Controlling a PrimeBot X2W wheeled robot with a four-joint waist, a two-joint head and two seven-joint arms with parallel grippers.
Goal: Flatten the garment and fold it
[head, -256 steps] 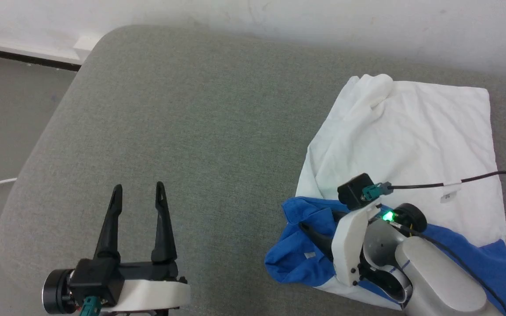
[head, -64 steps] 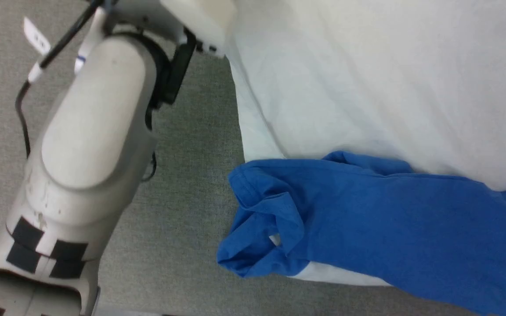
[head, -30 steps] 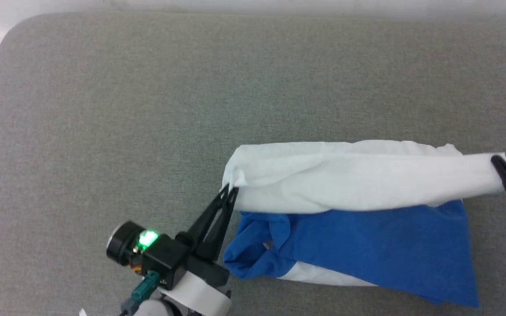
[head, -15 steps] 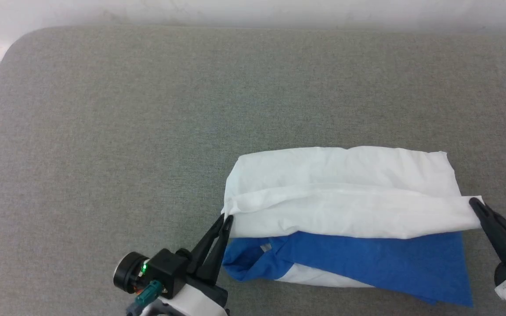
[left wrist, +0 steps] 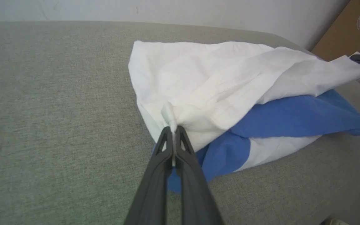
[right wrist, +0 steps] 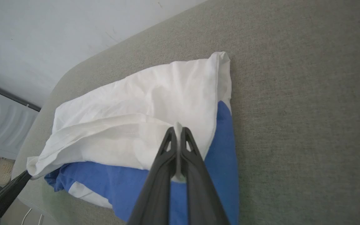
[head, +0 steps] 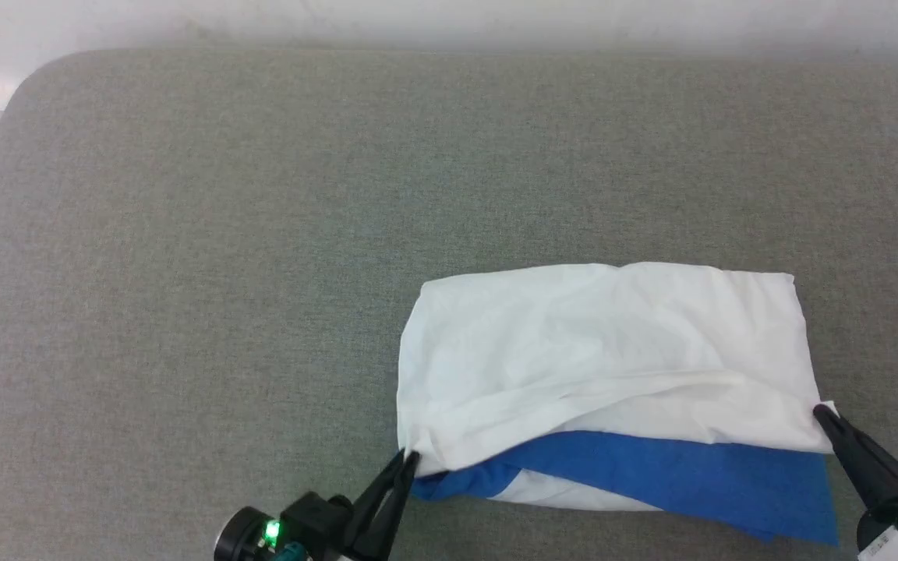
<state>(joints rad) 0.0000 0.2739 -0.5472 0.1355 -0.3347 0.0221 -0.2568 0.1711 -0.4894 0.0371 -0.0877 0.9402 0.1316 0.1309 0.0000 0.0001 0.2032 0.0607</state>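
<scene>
I see the garment (head: 613, 351) lying folded on the grey cushion (head: 223, 234), toward its near right part, long axis running left to right across my head view. A white layer lies on top; a blue band shows along the near edge beneath it. My left gripper (head: 408, 461) is pinched closed on the white layer's near left corner. My right gripper (head: 821, 415) is likewise clamped on the near right corner, fabric visible between its fingers (right wrist: 170, 140). I can read no label, brand or writing anywhere on the cloth.
</scene>
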